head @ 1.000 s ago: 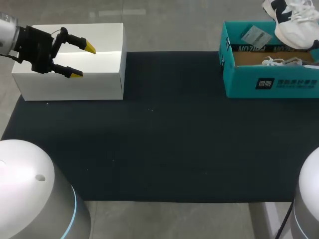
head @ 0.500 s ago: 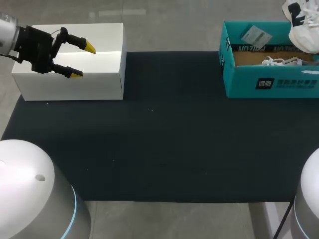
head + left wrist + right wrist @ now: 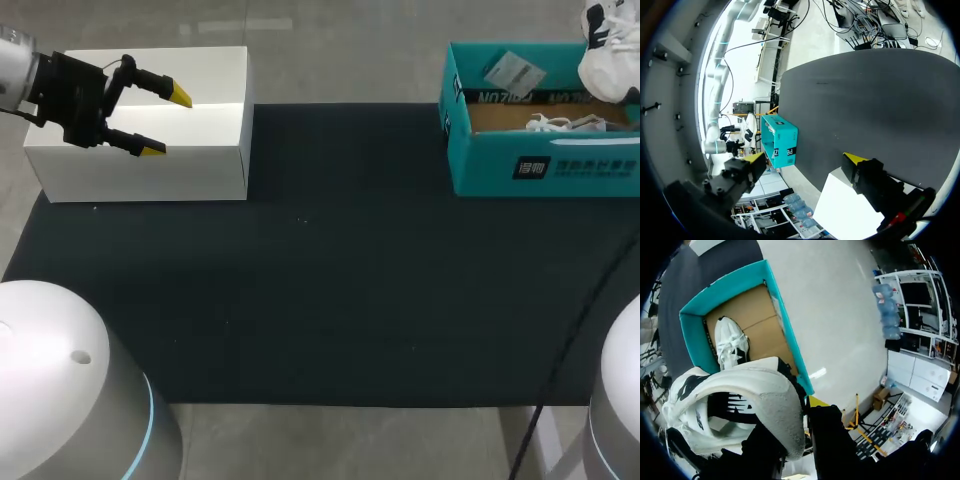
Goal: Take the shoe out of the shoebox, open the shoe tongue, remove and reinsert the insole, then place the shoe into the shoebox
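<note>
Your right gripper [image 3: 807, 407] is pinching the shoe [image 3: 735, 395] by its heel. The heel rim sits between the dark fingers, and one yellow tip shows against the outside of the shoe. The shoe is white with dark side panels. It hangs clear above the open teal shoebox [image 3: 790, 347], not touching it.

In the head view you find the shoe [image 3: 610, 55] at about 2 o'clock, over the shoebox's far right corner and partly cut off by the edge of the view. The shoebox [image 3: 540, 170] stands at 2 o'clock on the surface, at the far edge of the black mat [image 3: 330, 300]. Inside it a second shoe [image 3: 565, 124] lies on the brown cardboard floor, and a small card [image 3: 512, 70] leans at the back.

Your left gripper [image 3: 165, 122] is well apart from all that, at 10 o'clock. It hovers over the white box [image 3: 210, 160] with its fingers spread wide, pointing toward 3 o'clock and holding nothing. The left wrist view agrees: the two yellow tips stand far apart with nothing between them, the white box [image 3: 850, 210] lies under them, and the shoebox [image 3: 780, 140] is far ahead across the mat.
</note>
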You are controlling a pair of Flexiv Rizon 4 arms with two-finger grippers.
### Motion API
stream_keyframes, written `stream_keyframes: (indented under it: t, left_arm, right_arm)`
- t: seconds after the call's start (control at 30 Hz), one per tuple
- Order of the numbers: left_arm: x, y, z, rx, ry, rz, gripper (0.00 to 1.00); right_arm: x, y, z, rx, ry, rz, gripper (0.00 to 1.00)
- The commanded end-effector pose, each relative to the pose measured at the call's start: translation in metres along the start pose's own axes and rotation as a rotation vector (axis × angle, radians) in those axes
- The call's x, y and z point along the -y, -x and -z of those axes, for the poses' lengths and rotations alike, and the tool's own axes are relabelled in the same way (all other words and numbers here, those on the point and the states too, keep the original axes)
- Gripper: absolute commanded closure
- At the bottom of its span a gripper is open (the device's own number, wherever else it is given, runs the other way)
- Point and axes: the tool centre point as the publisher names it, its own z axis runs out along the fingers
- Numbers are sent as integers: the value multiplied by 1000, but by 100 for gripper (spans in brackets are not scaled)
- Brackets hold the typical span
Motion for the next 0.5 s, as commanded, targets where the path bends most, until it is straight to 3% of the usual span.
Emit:
stream_keyframes:
  t: [0.03,0.37,0.5]
  left_arm:
    - [-1,0,0,-5,-1,-1,0]
    - [-1,0,0,-5,-1,-1,0]
    - [-1,0,0,-5,-1,-1,0]
  right_arm:
    - [8,27,-5,-165,25,-123,100]
    - [31,26,-4,-271,87,-468,100]
    - [33,23,-3,-304,58,-620,100]
